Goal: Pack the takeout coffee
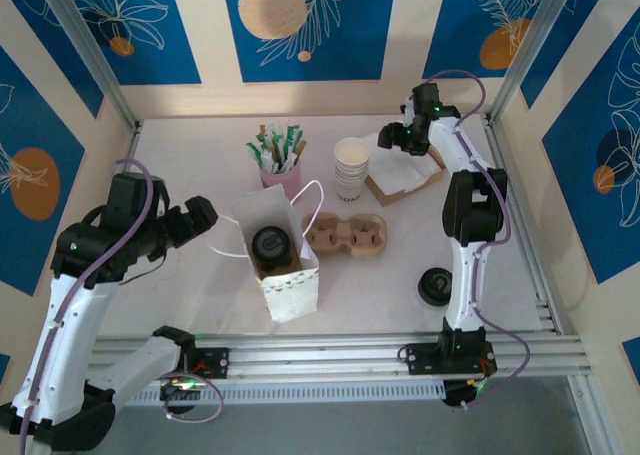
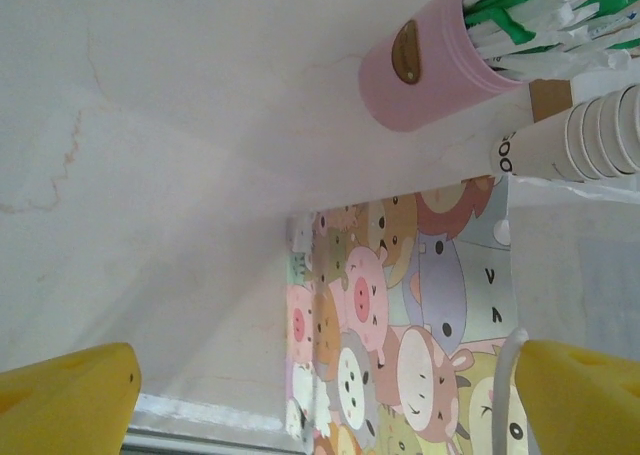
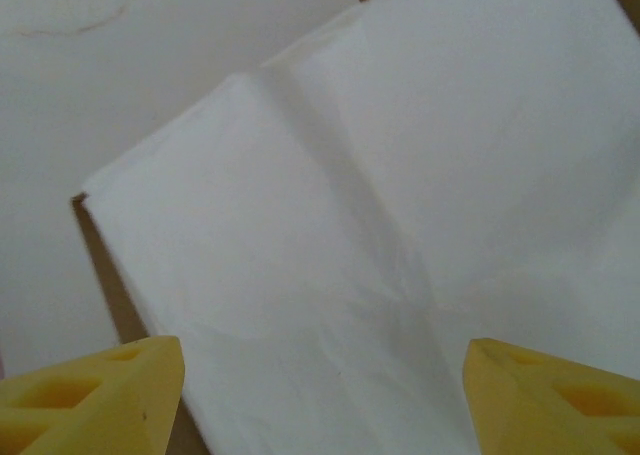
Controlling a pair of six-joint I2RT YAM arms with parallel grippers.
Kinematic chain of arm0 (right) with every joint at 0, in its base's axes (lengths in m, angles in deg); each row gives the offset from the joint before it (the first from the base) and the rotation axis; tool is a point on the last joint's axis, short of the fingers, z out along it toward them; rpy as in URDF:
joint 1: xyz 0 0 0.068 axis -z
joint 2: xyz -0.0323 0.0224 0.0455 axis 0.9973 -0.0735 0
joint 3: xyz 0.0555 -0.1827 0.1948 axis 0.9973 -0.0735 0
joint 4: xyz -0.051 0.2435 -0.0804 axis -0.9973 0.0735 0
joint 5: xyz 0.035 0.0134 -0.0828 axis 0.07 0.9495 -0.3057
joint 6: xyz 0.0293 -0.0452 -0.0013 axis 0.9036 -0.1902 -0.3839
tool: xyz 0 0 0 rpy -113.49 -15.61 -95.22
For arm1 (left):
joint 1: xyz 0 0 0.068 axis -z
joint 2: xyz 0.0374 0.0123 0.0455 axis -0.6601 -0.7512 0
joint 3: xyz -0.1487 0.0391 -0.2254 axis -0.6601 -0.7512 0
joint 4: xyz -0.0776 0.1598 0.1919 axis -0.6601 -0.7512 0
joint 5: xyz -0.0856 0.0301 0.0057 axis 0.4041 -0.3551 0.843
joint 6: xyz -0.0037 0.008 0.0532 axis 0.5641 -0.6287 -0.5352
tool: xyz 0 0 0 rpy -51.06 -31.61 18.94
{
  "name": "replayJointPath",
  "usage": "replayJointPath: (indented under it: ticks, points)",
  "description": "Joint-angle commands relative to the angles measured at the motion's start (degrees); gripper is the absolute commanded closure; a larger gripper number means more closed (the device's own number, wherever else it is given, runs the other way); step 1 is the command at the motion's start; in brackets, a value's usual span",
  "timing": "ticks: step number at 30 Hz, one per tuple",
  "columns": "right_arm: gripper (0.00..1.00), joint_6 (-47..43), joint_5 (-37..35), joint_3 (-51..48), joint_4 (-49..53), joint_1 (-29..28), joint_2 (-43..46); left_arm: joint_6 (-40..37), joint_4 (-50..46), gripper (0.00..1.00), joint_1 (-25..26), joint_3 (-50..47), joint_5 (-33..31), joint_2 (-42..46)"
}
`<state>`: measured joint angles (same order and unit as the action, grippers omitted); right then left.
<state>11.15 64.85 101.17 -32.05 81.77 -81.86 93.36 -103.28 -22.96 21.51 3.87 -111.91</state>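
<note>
The coffee cup (image 1: 271, 245) sits in the paper bag (image 1: 290, 293), with the left gripper (image 1: 204, 214) wide open and empty beside it; the right gripper (image 1: 387, 137), open and empty, hangs over the napkins (image 1: 408, 180), probably to pinch 1 next.

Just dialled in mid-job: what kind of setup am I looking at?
Likely a mock takeout-coffee station in a robot test cell: stacked paper cups, a cardboard cup carrier and a paper bag on a tabletop boxed by aluminium framing.
</note>
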Motion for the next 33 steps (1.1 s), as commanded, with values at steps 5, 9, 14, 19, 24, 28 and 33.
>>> replayJointPath:
  ticks: [5,9,14,19,24,28,33]
  points:
    - [0.29,-2.09,-3.52,4.63,2.54,-0.48,-4.68,3.44,-0.89,0.05,0.32,-1.54,2.45,-0.11]
    - [0.32,-1.83,-4.09,4.9,2.93,-0.37,-6.13,4.71,0.1,0.07,0.28,-2.01,3.45,0.7]
    - [0.39,-1.32,-3.64,4.24,2.84,-0.69,-6.41,5.22,0.44,0.08,0.35,-0.98,3.53,0.43]
    - [0.44,-1.41,-3.93,4.05,2.93,-1.26,-6.93,5.52,0.46,0.08,0.28,-0.64,3.82,0.35]
    - [0.38,-1.94,-4.2,3.12,3.28,-1.94,-7.04,5.7,0.41,0.09,0.28,-0.94,3.6,0.87]
    - [0.36,-2.33,-4.87,2.16,3.64,-2.33,-6.98,5.68,0.53,0.09,0.28,-0.78,3.71,0.91]
    - [0.42,-2.99,-5.97,1.06,3.84,-2.65,-6.74,5.79,0.64,0.09,0.28,-0.86,3.85,0.83]
